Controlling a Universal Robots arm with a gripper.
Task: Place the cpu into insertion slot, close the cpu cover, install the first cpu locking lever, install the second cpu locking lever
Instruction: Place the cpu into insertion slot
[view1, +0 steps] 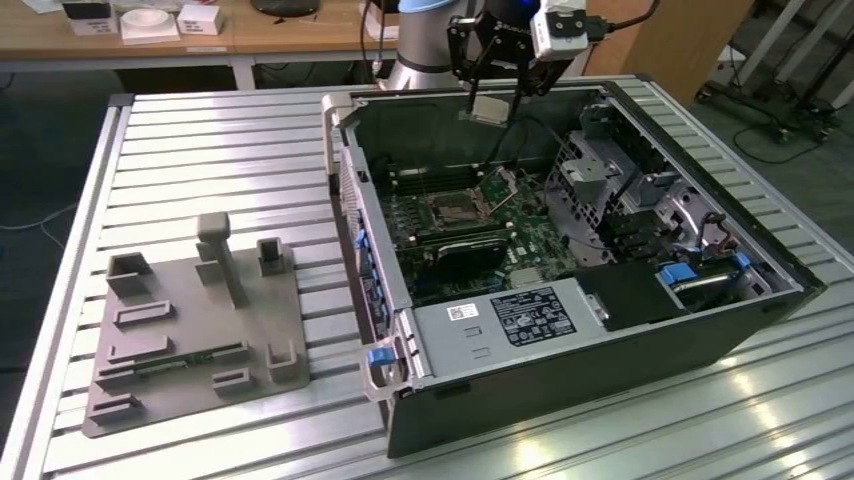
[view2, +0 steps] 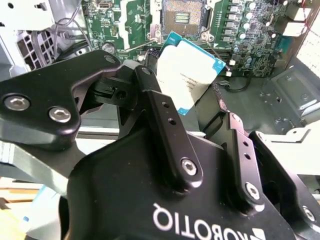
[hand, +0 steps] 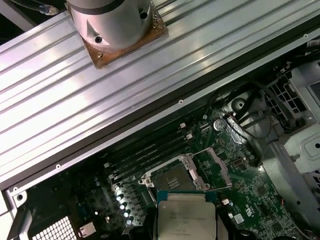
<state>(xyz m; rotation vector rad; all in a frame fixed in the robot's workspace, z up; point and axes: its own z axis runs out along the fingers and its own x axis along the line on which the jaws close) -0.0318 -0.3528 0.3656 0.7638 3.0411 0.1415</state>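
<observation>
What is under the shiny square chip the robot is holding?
Below the silver-grey square chip, held in the black pincer, lies the green circuit board with its square dark socket, open and empty. The board right behind the chip is hidden.

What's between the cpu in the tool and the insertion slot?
Only open air: in both wrist views the cpu, gripped by the tool, hangs above the insertion slot with nothing across the gap. The cpu cover stands raised beside it.

Bright even light; glare on ribbed table (view1: 601, 440) (white streaks); case (view1: 427, 125) interior shadowed.
</observation>
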